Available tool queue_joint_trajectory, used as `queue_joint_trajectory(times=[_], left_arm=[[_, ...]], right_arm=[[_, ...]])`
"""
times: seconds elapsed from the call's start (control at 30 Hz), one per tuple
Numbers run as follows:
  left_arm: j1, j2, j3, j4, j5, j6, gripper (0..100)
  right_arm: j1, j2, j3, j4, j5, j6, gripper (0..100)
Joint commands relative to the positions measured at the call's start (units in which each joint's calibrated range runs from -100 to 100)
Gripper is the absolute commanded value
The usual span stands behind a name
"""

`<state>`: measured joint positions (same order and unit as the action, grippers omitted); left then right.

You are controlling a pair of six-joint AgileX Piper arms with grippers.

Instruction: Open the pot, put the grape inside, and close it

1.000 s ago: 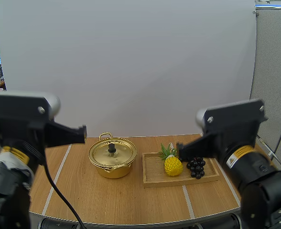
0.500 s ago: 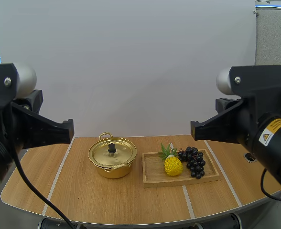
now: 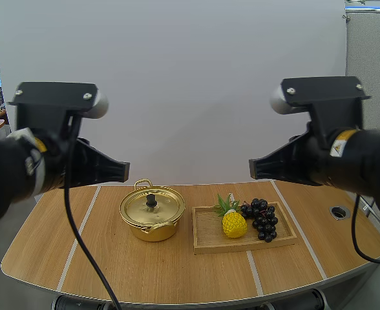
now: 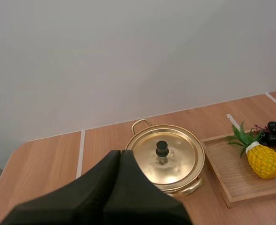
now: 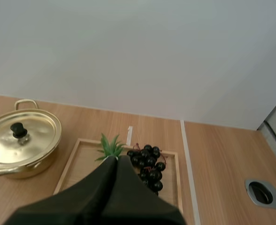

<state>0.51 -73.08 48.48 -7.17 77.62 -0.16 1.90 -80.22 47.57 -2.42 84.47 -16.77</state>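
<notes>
Wooden desk (image 3: pixel 145 274) with white tape lines (image 3: pixel 79 236), white wall (image 3: pixel 177 90) behind, carries lidded gold pot (image 3: pixel 152 210) beside tray (image 3: pixel 206 242) holding pineapple (image 3: pixel 234 223) and grapes (image 3: pixel 263 219); left claw (image 4: pixel 120 153) and right claw (image 5: pixel 117 159) both clenched, empty.

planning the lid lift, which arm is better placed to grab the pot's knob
Left. The left gripper, shut, points toward the lid knob; the right gripper aims at the tray with the grapes.

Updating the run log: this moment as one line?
lid on pot | grapes on wooden tray beside pineapple | left hand shut, empty | right hand shut, empty
</notes>
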Motion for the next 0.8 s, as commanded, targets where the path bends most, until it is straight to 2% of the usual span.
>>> queue_joint_trajectory(times=[0.0, 0.13, 0.37, 0.43, 0.47, 0.5, 0.53, 0.63, 0.67, 0.7, 0.73, 0.77], left_arm=[[0.06, 4.94, -0.06, -3.69, -3.79, 2.7, 0], [0.06, 9.53, -0.06, -6.54, -4.79, 5.8, 0], [0.06, 13.85, -0.06, -6.93, -4.79, 6.78, 0], [0.06, 14.4, -0.06, -6.93, -4.79, 6.63, 9], [0.06, 14.57, -0.06, -6.93, -4.79, 6.63, 17], [0.06, 14.57, -0.06, -6.93, -4.79, 6.63, 24], [0.06, 14.57, -0.06, -6.93, -4.79, 6.63, 35], [0.06, 14.57, -0.06, -6.93, -4.26, 7.65, 75], [0.06, 14.57, -0.06, -6.93, -3.61, 8.0, 91], [0.06, 14.57, -0.06, -6.93, -2.62, 8.5, 100], [0.06, 14.57, -0.06, -6.93, -1.6, 9.09, 100], [0.06, 14.57, -0.06, -6.93, -0.52, 9.76, 100]], right_arm=[[-0.26, 4.87, -0.41, -0.43, 1.24, 0.02, 0], [-0.26, 10.28, -0.41, -0.43, 1.24, 0.02, 0], [-0.26, 13.75, -0.41, -0.43, 1.24, 0.02, 0], [-0.26, 13.75, -0.41, -0.43, 1.24, 0.02, 0], [-0.26, 13.75, -0.41, -0.43, 1.42, 0.02, 0], [-0.26, 13.75, -0.41, -0.43, 1.42, 0.02, 5], [-0.26, 13.75, -0.41, -0.43, 1.63, 0.02, 17], [-0.26, 13.75, -0.41, -0.43, 1.84, 0.02, 60], [-0.26, 13.63, -0.41, -0.32, 1.84, 0.02, 77], [-0.26, 13.36, -0.41, -0.32, 1.84, 0.02, 93], [-0.26, 13.22, -0.41, -0.22, 1.84, 0.02, 100], [-0.26, 12.96, -0.41, -0.1, 1.84, 0.02, 100]])
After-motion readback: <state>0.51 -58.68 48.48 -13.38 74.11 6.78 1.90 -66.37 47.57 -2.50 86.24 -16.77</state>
